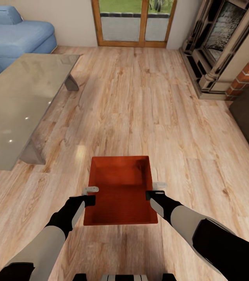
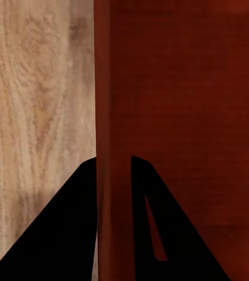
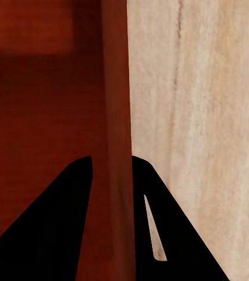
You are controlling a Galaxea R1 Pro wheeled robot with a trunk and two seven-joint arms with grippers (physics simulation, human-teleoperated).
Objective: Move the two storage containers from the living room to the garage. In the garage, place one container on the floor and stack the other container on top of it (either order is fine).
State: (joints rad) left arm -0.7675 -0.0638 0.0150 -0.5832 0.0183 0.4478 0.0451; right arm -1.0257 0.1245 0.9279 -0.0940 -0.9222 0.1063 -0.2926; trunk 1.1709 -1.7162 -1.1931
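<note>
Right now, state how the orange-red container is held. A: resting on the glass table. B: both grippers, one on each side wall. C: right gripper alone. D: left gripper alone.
B: the left gripper and right gripper each straddle a side wall of the container, above the wood floor.

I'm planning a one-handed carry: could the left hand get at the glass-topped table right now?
Probably not as things stand. The left hand is clamped on the left wall of the orange-red ribbed open-topped bin, with the right hand on the opposite wall. The glass-topped table lies well off to the left.
</note>
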